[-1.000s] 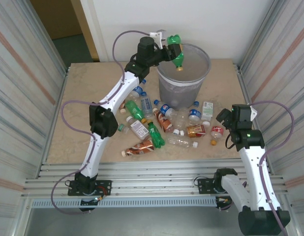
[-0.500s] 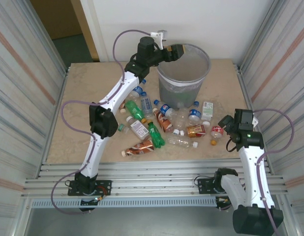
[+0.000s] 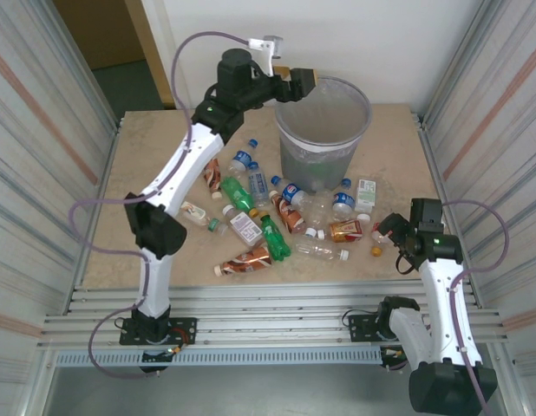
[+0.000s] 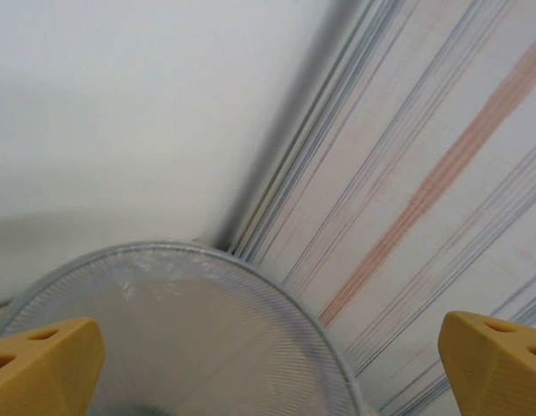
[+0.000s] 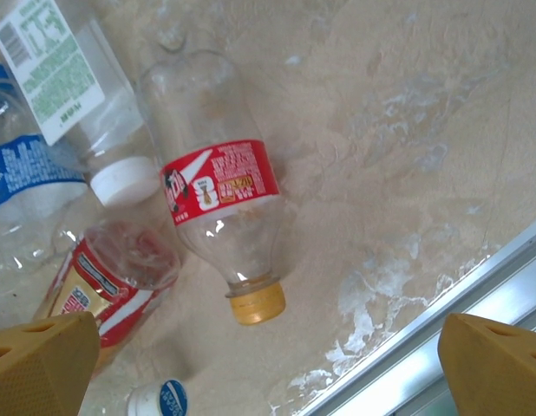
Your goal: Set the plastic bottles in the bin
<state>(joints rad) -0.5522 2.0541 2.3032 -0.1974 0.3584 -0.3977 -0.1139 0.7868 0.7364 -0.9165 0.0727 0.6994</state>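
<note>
The bin (image 3: pixel 365 108), a translucent grey basket with a clear liner, stands at the back of the table. My left gripper (image 3: pixel 301 81) hangs open and empty at its left rim; the left wrist view looks down on the bin (image 4: pixel 207 329) between the spread fingertips (image 4: pixel 42 364). Several plastic bottles lie in front of the bin, among them a green one (image 3: pixel 274 236) and an orange-brown labelled one (image 3: pixel 246 258). My right gripper (image 3: pixel 389 230) is open above a clear red-labelled bottle (image 5: pixel 218 182) with a yellow cap, which lies on its side.
Corrugated metal walls close in both sides (image 3: pixel 42 130). An aluminium rail (image 5: pixel 476 286) runs along the table's near edge, close to the red-labelled bottle. Beside that bottle lie a white-labelled bottle (image 5: pixel 51 69) and a blue-labelled one (image 5: pixel 25 173). Bare tabletop (image 3: pixel 138 173) lies on the left.
The left gripper let go of a green bottle over the bin, then pulled back left and up. The right gripper moved down and left toward the red-labelled bottle.
</note>
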